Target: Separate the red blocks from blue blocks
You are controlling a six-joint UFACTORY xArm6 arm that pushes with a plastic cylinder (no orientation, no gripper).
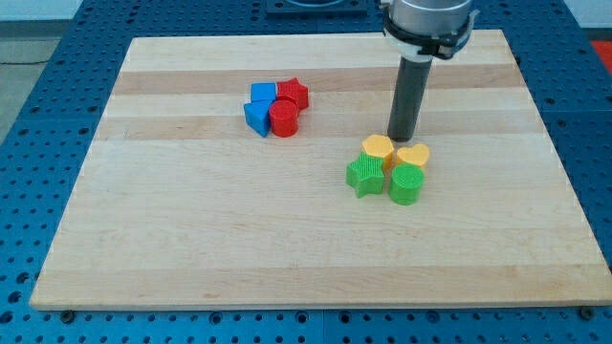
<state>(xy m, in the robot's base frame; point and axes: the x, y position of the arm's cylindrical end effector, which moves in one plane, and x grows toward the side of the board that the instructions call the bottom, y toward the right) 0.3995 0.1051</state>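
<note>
The rod's tip (402, 137) carried nothing, resting just above the yellow pair at the board's right. The red star (295, 93) and red cylinder (284, 119) lay at its ten o'clock, pressed against the blue cube (262, 93) and blue block (256, 116) on their nine o'clock side. Bare wooden board (172, 220) lay open all around that cluster.

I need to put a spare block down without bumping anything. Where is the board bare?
Bare: the whole strip along the view's bottom edge of the board, and the view's left side beside the blue cube. Crowded: the red and blue cluster, and the yellow and green cluster under my tip.
</note>
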